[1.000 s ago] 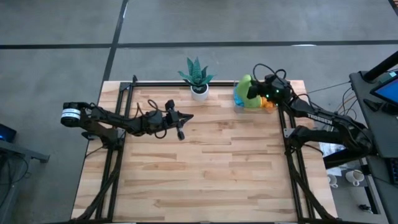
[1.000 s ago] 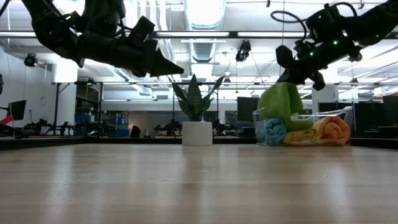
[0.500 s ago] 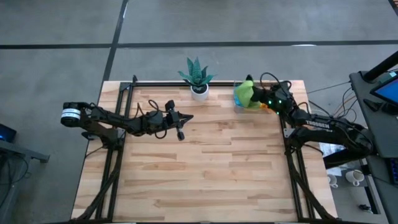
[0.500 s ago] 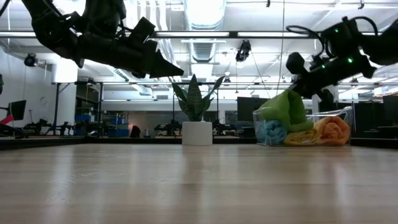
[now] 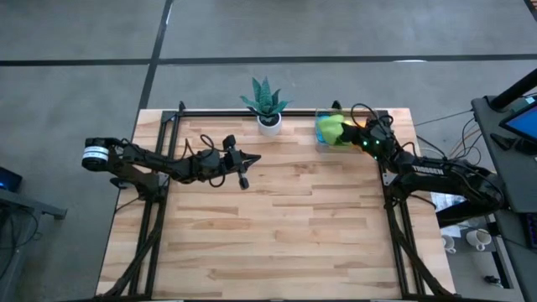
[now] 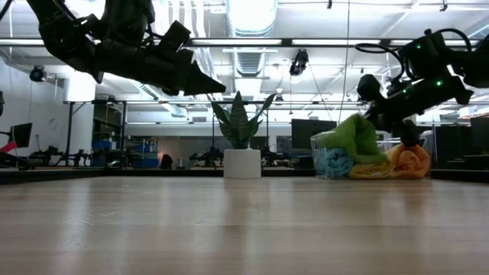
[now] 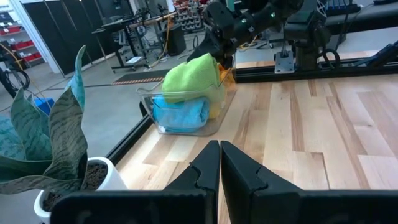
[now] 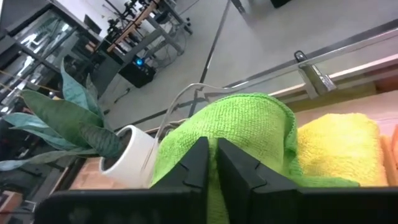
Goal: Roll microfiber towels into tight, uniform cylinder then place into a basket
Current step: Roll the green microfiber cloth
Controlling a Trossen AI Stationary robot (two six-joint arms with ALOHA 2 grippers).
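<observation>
The clear basket (image 7: 151, 109) stands at the table's far right and holds a blue roll (image 7: 180, 112), a yellow roll (image 8: 339, 146) and an orange roll (image 6: 409, 160). A green towel roll (image 7: 189, 78) lies tilted on top of them. My right gripper (image 6: 382, 121) is shut on the green towel's raised end, over the basket. My left gripper (image 5: 252, 158) hangs shut and empty above the table's far left middle. My right gripper pinches the green towel roll's raised right end (image 8: 233, 134) between its two fingers. The fingers come from the table's right, slanting slightly down. The roll is tilted: its left end (image 6: 327, 140) rests on the blue roll (image 6: 332, 162) inside the basket.
A spiky green plant in a white pot (image 5: 268, 122) stands at the far edge, left of the basket. Black frame rails (image 5: 390, 201) run along both sides of the table. The wooden top (image 5: 277, 226) in the middle and near part is bare.
My right gripper has sunk toward the basket and drawn a little toward the table's right and near edges, rolling its wrist. The green towel has come down with it, from standing high above the rolls to lying tilted on them.
</observation>
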